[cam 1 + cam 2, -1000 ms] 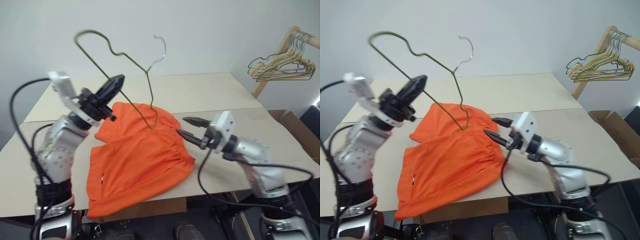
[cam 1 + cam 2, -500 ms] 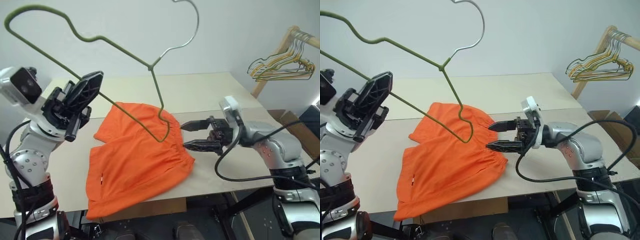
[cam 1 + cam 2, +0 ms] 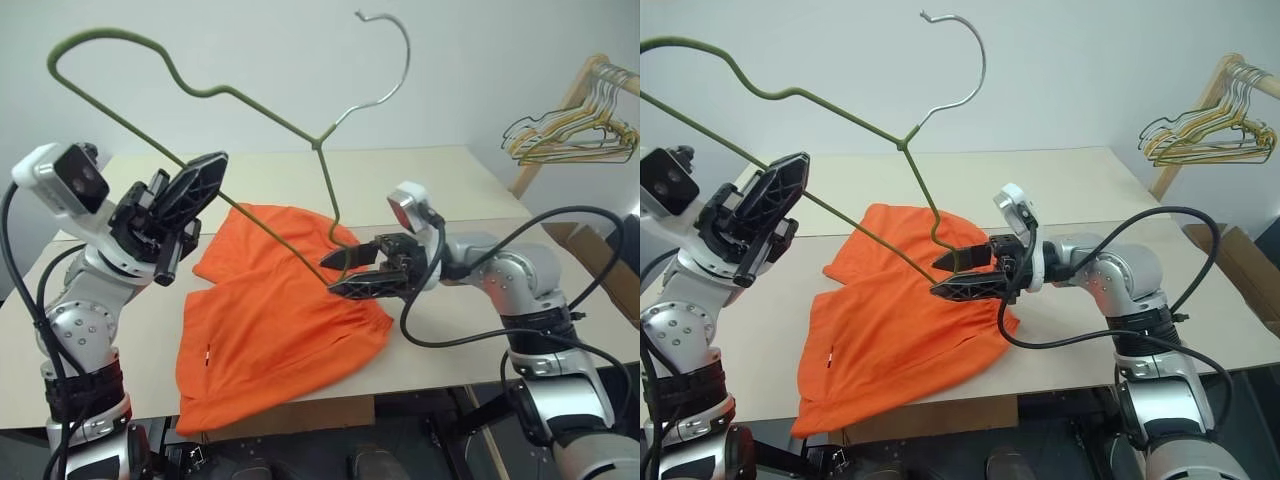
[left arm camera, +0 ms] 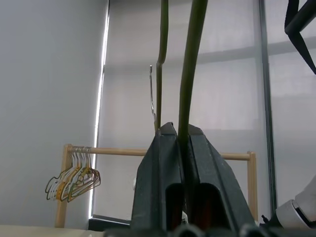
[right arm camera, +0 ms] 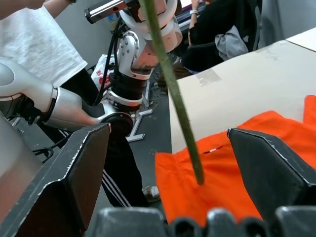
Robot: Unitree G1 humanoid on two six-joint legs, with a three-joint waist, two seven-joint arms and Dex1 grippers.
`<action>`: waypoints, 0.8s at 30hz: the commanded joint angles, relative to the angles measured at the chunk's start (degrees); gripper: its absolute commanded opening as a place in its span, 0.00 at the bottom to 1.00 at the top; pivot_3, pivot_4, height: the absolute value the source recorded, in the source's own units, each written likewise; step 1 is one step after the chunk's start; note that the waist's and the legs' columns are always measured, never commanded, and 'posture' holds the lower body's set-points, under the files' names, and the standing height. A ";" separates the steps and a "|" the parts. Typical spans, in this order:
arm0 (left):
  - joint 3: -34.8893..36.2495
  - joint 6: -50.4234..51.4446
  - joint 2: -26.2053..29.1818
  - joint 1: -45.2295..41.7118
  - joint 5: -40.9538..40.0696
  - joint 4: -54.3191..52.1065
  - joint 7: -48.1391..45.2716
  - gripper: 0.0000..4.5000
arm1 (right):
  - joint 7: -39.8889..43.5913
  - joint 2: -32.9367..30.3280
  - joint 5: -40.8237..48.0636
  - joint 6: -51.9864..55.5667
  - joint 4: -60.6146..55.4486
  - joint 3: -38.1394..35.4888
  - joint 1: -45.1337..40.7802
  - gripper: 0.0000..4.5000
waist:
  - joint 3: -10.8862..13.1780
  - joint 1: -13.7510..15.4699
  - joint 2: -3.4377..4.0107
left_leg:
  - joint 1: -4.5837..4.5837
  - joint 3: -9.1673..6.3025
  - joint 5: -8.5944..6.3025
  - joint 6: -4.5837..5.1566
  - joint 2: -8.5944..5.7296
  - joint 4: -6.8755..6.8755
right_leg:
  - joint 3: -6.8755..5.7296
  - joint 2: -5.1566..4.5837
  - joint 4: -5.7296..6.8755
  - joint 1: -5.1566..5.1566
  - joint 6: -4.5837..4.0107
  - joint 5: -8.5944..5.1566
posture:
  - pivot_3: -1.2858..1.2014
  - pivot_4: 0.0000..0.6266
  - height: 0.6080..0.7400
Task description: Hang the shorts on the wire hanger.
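Note:
The orange shorts (image 3: 270, 310) lie flat on the table (image 3: 430, 180), waistband toward my right side. The wire hanger (image 3: 319, 144) is held up in the air, tilted, with its hook high. My left gripper (image 3: 212, 168) is shut on its long bottom wire, which the left wrist view shows as the hanger (image 4: 190, 74) pinched between the fingers. My right gripper (image 3: 330, 276) is open just above the waistband, pointing left. In the right wrist view the hanger's lower corner (image 5: 173, 84) hangs between its spread fingers (image 5: 74, 173), above the shorts (image 5: 222, 187).
A wooden rack (image 3: 575, 95) with a bunch of wire hangers (image 3: 570, 140) stands at the back right. A cardboard box (image 3: 590, 250) sits beside the table's right edge. A person in a white shirt (image 5: 34, 54) stands at the table's front side.
My right gripper has swung left to the hanger's lower corner, turned level and opened wide. My left gripper has turned, still shut on the hanger, tilting it with the hook higher.

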 commanded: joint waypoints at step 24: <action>-1.54 -1.22 -1.78 0.76 3.63 1.91 2.78 0.06 | -2.29 1.99 -0.44 -0.95 -1.37 -1.78 1.40 0.00 | 0.00 -0.01 0.00 | -0.02 -0.01 0.00 0.00 0.01 0.03 | -0.02 0.01 0.00 0.00 0.00 0.01 | 0.48 0.00 1.00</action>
